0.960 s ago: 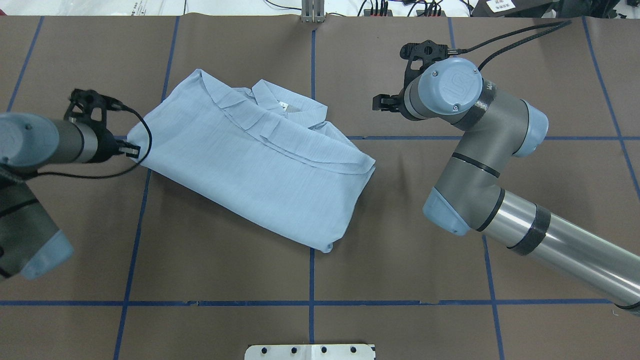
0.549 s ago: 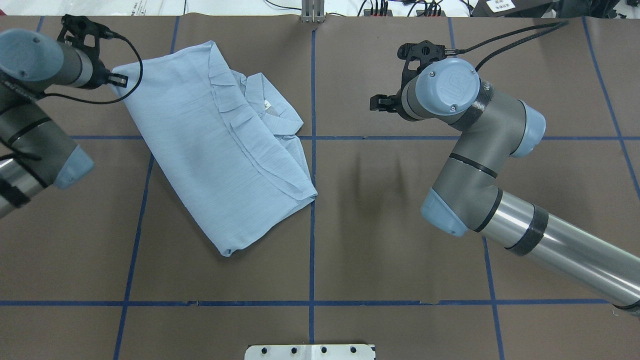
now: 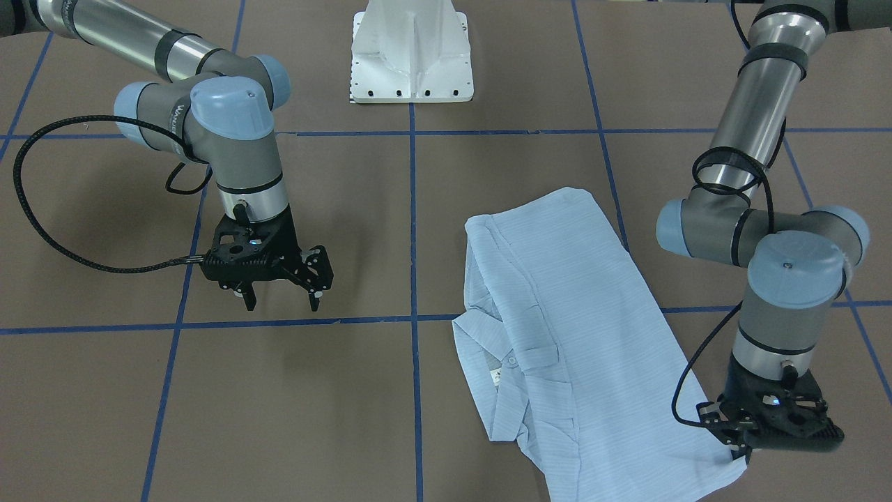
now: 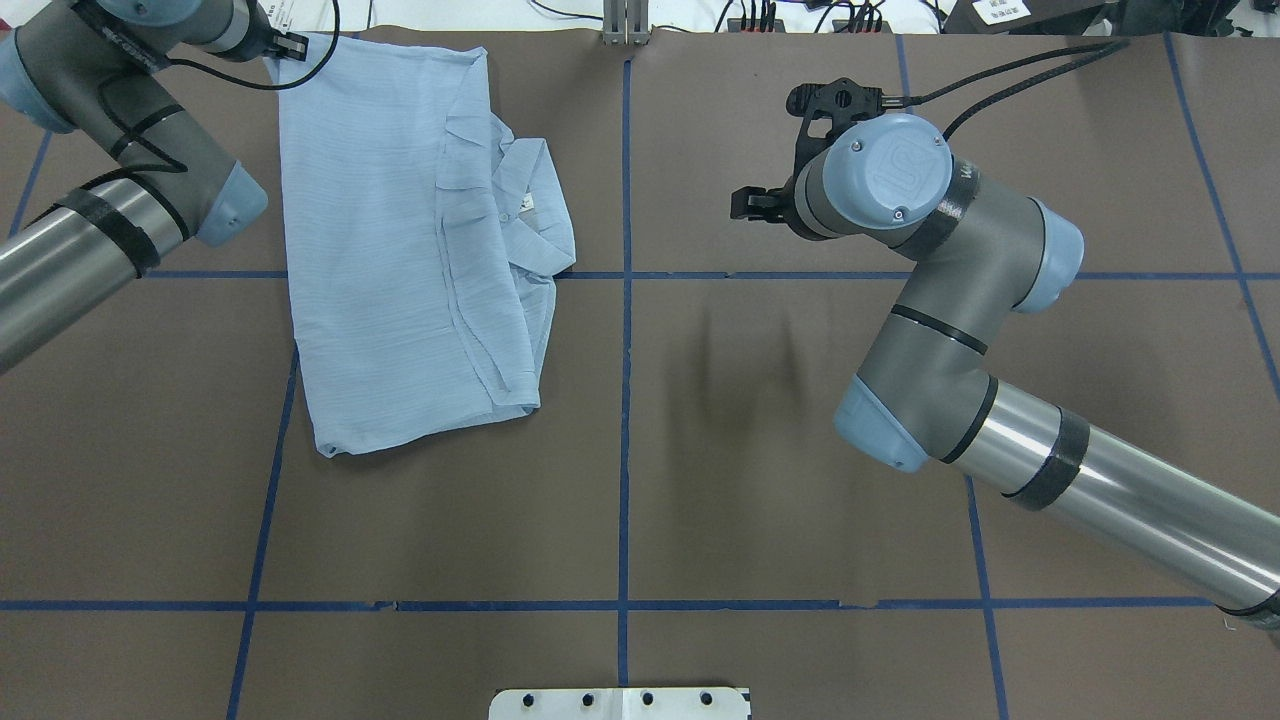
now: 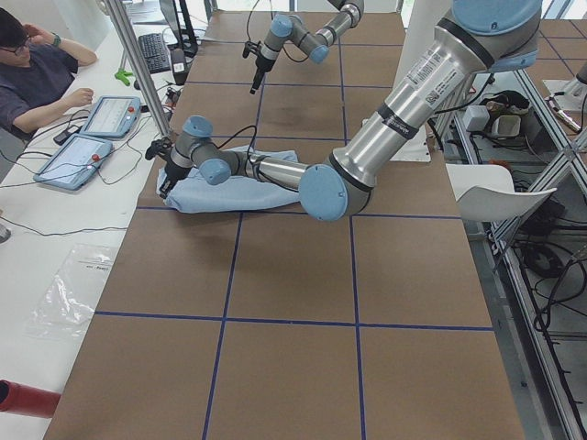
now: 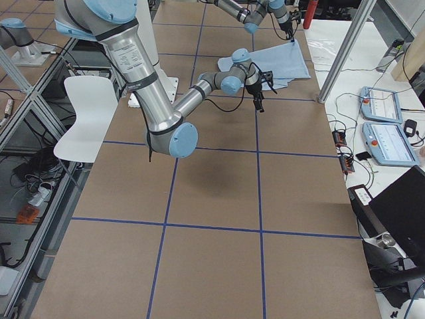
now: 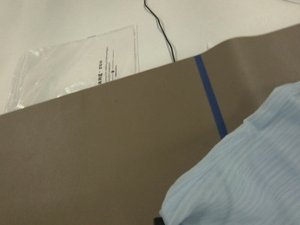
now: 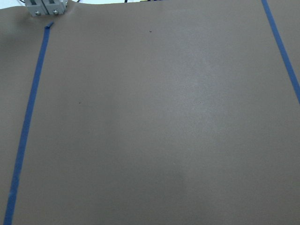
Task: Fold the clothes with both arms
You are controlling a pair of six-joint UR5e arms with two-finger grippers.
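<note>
Gripping left gripper (image 4: pixel 290 45): fingers pinched on the far left corner of the shirt (image 4: pixel 400 250), at the far edge of the table (image 4: pixel 760 480).
Shirt: folded flat on the left half; long axis runs far to near, collar on its right side.
Right gripper (image 3: pixel 282 305): fingers apart, holding nothing, poised above the table right of centre.
Front-facing view: shows that spread plainly; overhead hides most of it behind the right arm (image 4: pixel 950 300).

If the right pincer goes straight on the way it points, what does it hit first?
Probably the bare table: the right pincer points down, well clear of the shirt.
</note>
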